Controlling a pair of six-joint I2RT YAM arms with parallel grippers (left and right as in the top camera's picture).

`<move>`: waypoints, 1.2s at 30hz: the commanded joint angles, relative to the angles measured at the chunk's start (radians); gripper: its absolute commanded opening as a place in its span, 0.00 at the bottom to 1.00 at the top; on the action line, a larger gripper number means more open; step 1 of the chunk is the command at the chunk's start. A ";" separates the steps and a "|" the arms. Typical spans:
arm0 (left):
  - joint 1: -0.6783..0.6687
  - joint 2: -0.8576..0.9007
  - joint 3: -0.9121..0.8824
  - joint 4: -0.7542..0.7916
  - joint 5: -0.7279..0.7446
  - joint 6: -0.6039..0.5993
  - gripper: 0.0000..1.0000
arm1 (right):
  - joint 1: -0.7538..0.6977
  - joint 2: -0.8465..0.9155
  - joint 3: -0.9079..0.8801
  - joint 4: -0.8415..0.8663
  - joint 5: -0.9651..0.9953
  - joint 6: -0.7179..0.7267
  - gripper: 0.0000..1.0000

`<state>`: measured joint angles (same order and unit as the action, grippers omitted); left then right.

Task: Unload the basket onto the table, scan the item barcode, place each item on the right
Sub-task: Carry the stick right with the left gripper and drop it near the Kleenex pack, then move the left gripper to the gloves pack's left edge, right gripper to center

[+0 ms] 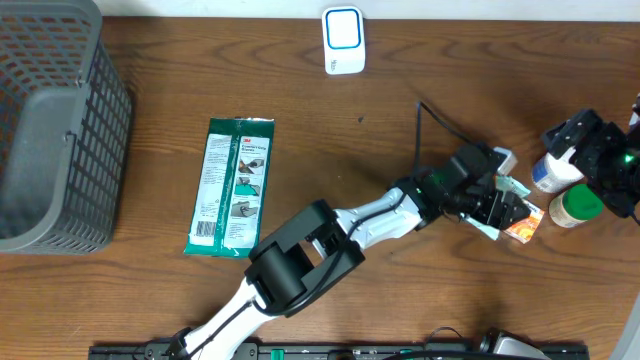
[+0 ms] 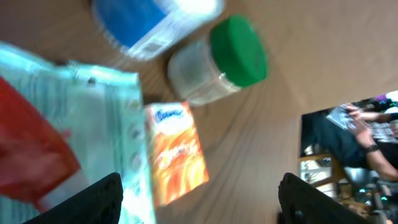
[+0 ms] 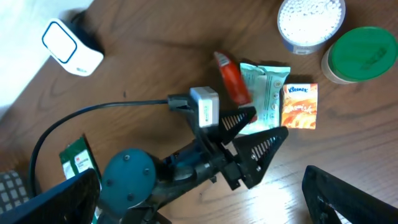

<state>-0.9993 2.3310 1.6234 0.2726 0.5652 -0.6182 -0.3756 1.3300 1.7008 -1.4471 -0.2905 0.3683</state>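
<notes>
My left gripper hangs open over a cluster of small items at the right of the table. In its wrist view its jaws stand wide apart with nothing held. Below it lie an orange tissue pack, a pale teal packet beside the left finger, and a red tube. The white barcode scanner stands at the back centre. My right gripper is open at the right edge, above the bottles. From its wrist I see the left gripper over the teal packet and the tissue pack.
A green-lidded jar and a white bottle with a blue label stand just right of the cluster. A green 3M packet lies left of centre. A grey mesh basket fills the far left. The left arm's cable runs across the middle.
</notes>
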 commanded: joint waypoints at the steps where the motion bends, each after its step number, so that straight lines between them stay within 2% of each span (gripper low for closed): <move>1: 0.024 -0.074 -0.001 -0.084 -0.126 0.089 0.80 | -0.003 -0.002 0.005 -0.006 0.010 -0.058 0.99; 6: 0.075 -0.265 -0.001 -0.357 -0.306 0.203 0.80 | -0.003 -0.002 0.005 -0.004 0.010 -0.059 0.99; 13: 0.183 -0.551 -0.001 -0.810 -0.583 0.219 0.80 | -0.001 -0.001 0.004 -0.027 -0.051 -0.059 0.97; 17: 0.284 -0.666 -0.001 -1.034 -0.687 0.219 0.80 | 0.032 -0.001 -0.004 -0.030 -0.058 -0.059 0.79; 18: 0.320 -0.695 -0.001 -1.086 -0.695 0.219 0.79 | 0.045 -0.001 -0.008 -0.030 -0.058 -0.059 0.64; 19: 0.354 -0.718 -0.001 -1.127 -0.695 0.219 0.62 | 0.061 -0.001 -0.013 -0.030 -0.058 -0.059 0.48; 20: 0.389 -0.738 -0.001 -1.162 -0.695 0.226 0.25 | 0.080 -0.001 -0.017 -0.029 -0.058 -0.059 0.32; 21: 0.424 -0.754 -0.001 -1.195 -0.695 0.234 0.07 | 0.100 -0.001 -0.025 -0.024 -0.058 -0.058 0.22; 23: 0.497 -0.779 -0.001 -1.244 -0.698 0.233 0.07 | 0.148 -0.001 -0.047 -0.003 -0.058 -0.046 0.06; 24: 0.535 -0.784 -0.001 -1.264 -0.697 0.233 0.07 | 0.170 -0.001 -0.061 0.011 -0.058 -0.039 0.01; 26: 0.607 -0.784 -0.001 -1.303 -0.696 0.232 0.07 | 0.227 -0.001 -0.097 0.045 -0.059 -0.016 0.03; 28: 0.677 -0.774 -0.001 -1.349 -0.696 0.233 0.07 | 0.283 -0.001 -0.140 0.085 -0.058 0.005 0.11; 29: 0.703 -0.768 -0.001 -1.371 -0.697 0.233 0.08 | 0.312 -0.001 -0.165 0.109 -0.058 0.014 0.19; 31: 0.751 -0.755 -0.002 -1.411 -0.697 0.234 0.07 | 0.374 0.000 -0.227 0.172 -0.058 0.040 0.47; 32: 0.770 -0.749 -0.004 -1.425 -0.697 0.234 0.08 | 0.403 0.000 -0.257 0.204 -0.059 0.056 0.57; 34: 0.802 -0.736 -0.017 -1.435 -0.697 0.254 0.08 | 0.463 0.000 -0.322 0.271 -0.058 0.093 0.67; 36: 0.829 -0.721 -0.038 -1.430 -0.698 0.279 0.09 | 0.525 0.000 -0.390 0.344 -0.059 0.122 0.68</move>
<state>-0.2020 1.5761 1.6196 -1.1545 -0.1192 -0.3828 0.0738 1.3304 1.3846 -1.1492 -0.3439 0.4213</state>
